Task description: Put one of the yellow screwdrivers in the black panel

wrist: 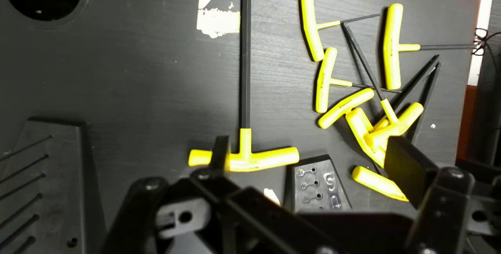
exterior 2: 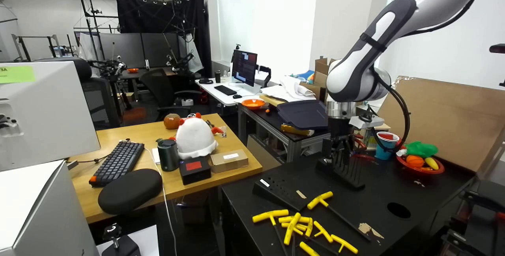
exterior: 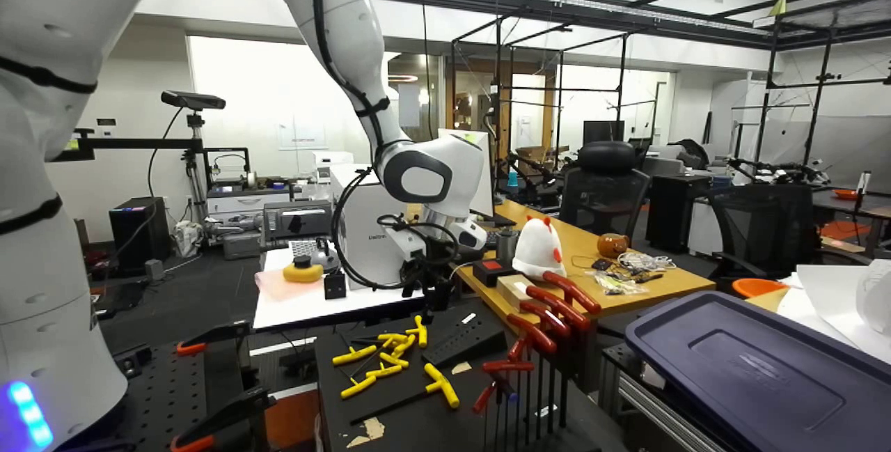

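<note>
Yellow T-handle hex key (wrist: pixel 245 136), the big one, lies flat on blk tabletop (wrist: pixel 137 81), handle end just beside a blk hex-key stand (wrist: pixel 317 185) w/ rows of holes; can't tell if touching. Other yellow hex keys (wrist: pixel 392 46) nearby in loose jumble, some shafts crossing. Gripper (wrist: pixel 313 154) hangs above tabletop, jaws spread wide; one finger (wrist: pixel 221 154) overlaps the big key's handle in wrist view, contact unclear. 2nd blk stand (wrist: pixel 62 183), same tabletop, has red T-handle hex keys (exterior: pixel 545 318) upright in it, shafts down. Further out, in an exterior view: red bowl (exterior 2: pixel 422 172) w/ orange ball (exterior 2: pixel 415 161) + green item (exterior 2: pixel 420 149), blue cup (exterior 2: pixel 383 151) just beside. Wood desk (exterior 2: pixel 227 142) nr tabletop, carrying white plush (exterior 2: pixel 195 139), cardboard box (exterior 2: pixel 229 161), blk keyboard (exterior 2: pixel 118 161).
</note>
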